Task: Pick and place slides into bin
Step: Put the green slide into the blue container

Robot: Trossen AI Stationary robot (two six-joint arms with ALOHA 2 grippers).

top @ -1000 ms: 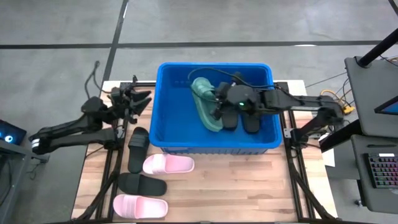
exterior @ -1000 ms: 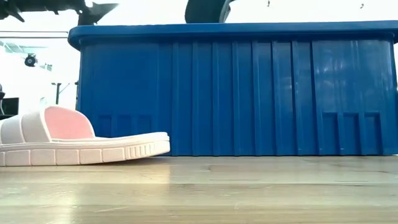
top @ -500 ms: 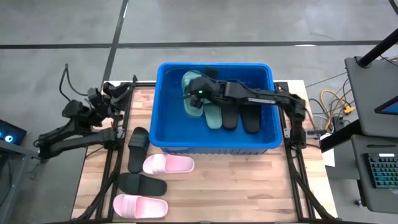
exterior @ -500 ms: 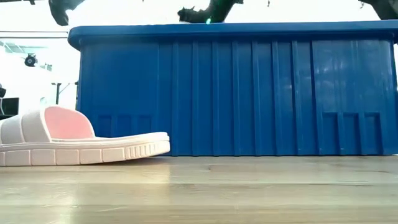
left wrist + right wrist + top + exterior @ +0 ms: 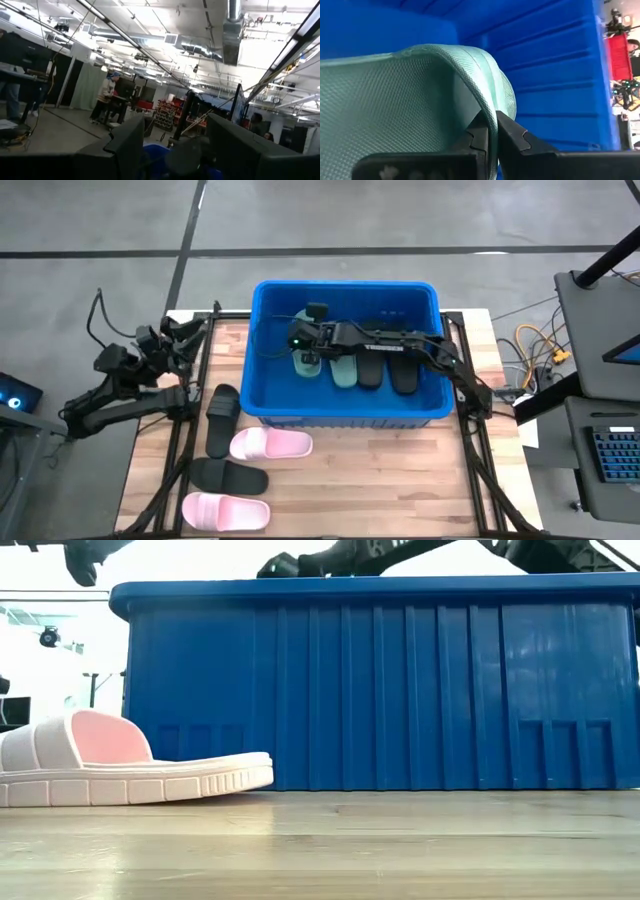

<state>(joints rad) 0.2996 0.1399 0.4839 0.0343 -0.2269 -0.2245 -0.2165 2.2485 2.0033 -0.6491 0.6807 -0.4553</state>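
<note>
Placement step — the right gripper (image 5: 489, 134), fingers pinched on a green slide (image 5: 308, 360), held it low inside the bin (image 5: 262, 395); release seemed next. The left gripper (image 5: 172, 142) waited open — off-table.

Pale wooden plank tabletop (image 5: 380, 480) on grey concrete floor (image 5: 100, 220). Black keyboard (image 5: 612, 452) on a stand, far right. Dark screen with blue glow (image 5: 12, 395) at far left edge. Person in a cap (image 5: 106, 92) standing in the room behind.
</note>
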